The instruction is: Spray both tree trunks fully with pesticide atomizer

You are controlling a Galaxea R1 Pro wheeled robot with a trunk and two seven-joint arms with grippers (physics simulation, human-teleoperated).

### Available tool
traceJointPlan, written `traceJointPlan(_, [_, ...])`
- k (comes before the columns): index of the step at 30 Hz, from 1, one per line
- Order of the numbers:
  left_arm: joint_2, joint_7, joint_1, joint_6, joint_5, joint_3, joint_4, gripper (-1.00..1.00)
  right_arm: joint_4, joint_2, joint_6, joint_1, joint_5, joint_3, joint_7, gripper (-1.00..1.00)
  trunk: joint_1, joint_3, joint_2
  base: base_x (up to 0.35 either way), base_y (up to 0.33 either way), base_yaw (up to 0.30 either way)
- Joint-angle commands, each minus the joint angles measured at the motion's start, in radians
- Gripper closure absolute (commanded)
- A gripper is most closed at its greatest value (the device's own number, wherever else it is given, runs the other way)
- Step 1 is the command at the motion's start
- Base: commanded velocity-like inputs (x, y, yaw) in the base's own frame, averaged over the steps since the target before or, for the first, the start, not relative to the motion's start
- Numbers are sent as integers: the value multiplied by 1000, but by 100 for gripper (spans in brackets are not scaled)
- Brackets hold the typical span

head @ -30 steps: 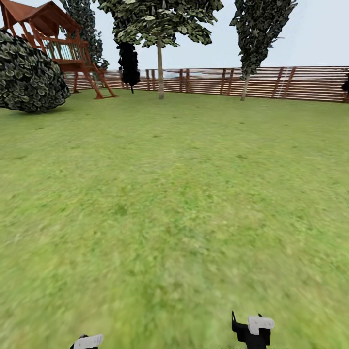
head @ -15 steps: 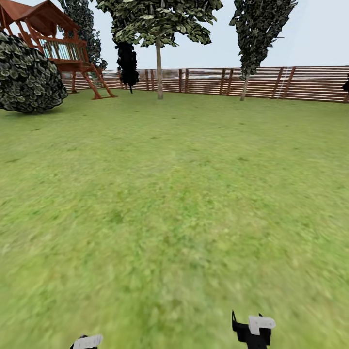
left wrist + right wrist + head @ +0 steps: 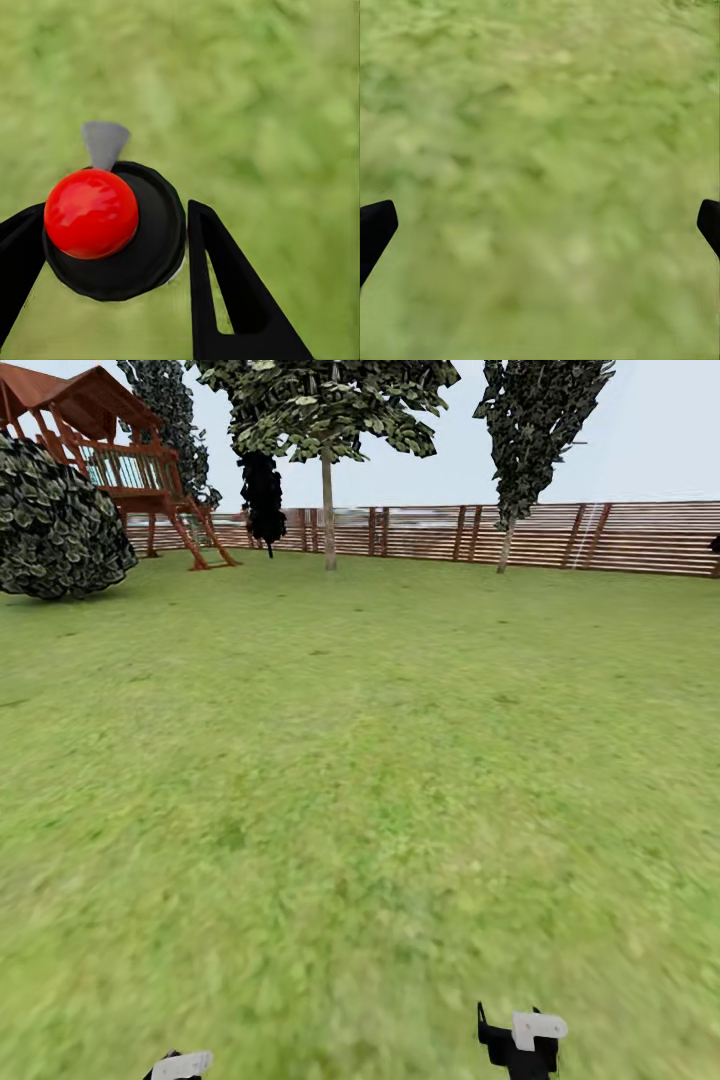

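In the left wrist view the pesticide atomizer [image 3: 146,247] is seen from above: a dark round body, a red top and a pale grey nozzle. My left gripper [image 3: 105,217] is shut on it, one black finger on each side, over grass. My right gripper [image 3: 544,217] is open with only lawn between its fingers. In the head view both grippers sit at the lower edge, the left [image 3: 180,1065] and the right [image 3: 522,1040]. Two trees stand far ahead by the fence, one with a thin pale trunk [image 3: 328,510] and one further right [image 3: 507,540].
Green lawn [image 3: 360,760] stretches to a red-brown slat fence [image 3: 560,535]. A wooden play tower [image 3: 110,450] and a large round bush [image 3: 55,525] stand at the far left. A dark narrow shrub [image 3: 263,490] hangs beside the nearer tree.
The whole head view has shifted slightly, with the fence and bush sitting a little lower and more to the left. Both grippers keep their places in the picture.
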Motion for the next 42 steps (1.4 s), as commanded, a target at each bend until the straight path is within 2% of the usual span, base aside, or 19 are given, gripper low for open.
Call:
traceJointPlan(1, [0, 0, 0, 0, 0, 0, 0, 100, 0, 0, 0, 0, 0, 0, 0, -100, 0, 2, 0, 339, 0, 0])
traceJointPlan(9, [-1, 0, 0, 1, 0, 0, 0, 100, 1, 0, 0, 0, 1, 0, 1, -100, 0, 5, 0, 339, 0, 0])
traceJointPlan(15, [-1, 0, 0, 1, 0, 0, 0, 100, 38, 0, 0, 0, 4, 0, 2, -100, 0, 5, 0, 339, 0, 0])
traceJointPlan(42, [-1, 0, 0, -1, 0, 0, 0, 100, 40, 2, -1, 0, 4, 0, 1, -100, 0, 5, 0, 339, 0, 0])
